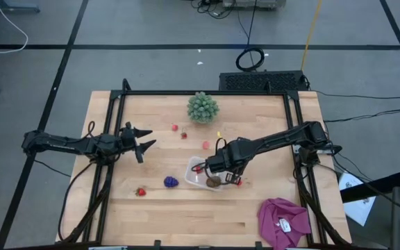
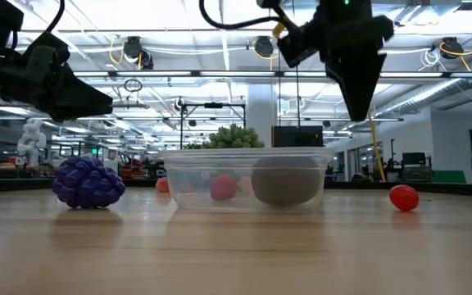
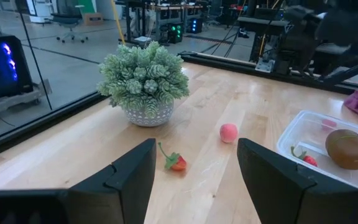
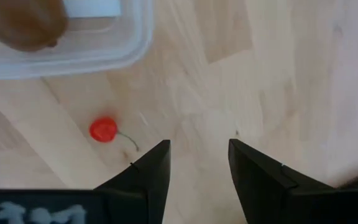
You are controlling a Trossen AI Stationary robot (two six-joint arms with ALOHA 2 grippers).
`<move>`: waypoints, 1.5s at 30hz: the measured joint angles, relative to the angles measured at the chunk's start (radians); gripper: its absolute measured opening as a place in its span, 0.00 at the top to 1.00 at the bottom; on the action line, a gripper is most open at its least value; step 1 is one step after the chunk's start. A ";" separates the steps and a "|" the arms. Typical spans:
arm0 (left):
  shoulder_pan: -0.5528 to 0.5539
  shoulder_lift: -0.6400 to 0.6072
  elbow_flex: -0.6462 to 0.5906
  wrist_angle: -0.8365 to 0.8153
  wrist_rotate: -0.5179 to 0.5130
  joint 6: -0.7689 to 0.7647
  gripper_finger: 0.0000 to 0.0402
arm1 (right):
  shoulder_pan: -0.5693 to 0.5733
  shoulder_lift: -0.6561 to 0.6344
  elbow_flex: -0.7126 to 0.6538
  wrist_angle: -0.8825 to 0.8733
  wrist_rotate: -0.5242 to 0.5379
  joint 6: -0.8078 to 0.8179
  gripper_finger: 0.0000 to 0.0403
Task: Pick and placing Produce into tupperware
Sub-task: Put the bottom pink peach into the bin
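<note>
- Clear plastic tupperware (image 1: 194,169) holds the brown kiwi (image 1: 213,182).
- Right tool (image 1: 234,180), fingers apart, hangs above a red cherry (image 4: 104,130).
- Left tool (image 1: 146,138) waits, fingers apart.

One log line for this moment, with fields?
right gripper: open above tupperware edge | left gripper: open, waiting | kiwi: in tupperware | grape cluster: on table

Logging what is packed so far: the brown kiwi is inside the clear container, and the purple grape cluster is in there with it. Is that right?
Not quite. The kiwi is inside the container, but the purple grape cluster lies on the table outside it, on the left arm's side. The high view shows this, and the low view shows the cluster beside the container.
</note>
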 joint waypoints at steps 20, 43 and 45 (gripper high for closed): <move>0.000 0.120 -0.001 0.055 0.002 0.003 0.43 | -0.018 0.000 -0.098 0.263 0.000 -0.096 0.57; 0.014 0.129 0.024 0.063 -0.001 0.038 0.43 | -0.186 0.000 -0.098 0.384 0.001 -0.343 0.57; 0.026 0.132 0.032 0.062 -0.002 0.038 0.43 | -0.209 0.000 -0.098 0.415 0.000 -0.378 0.57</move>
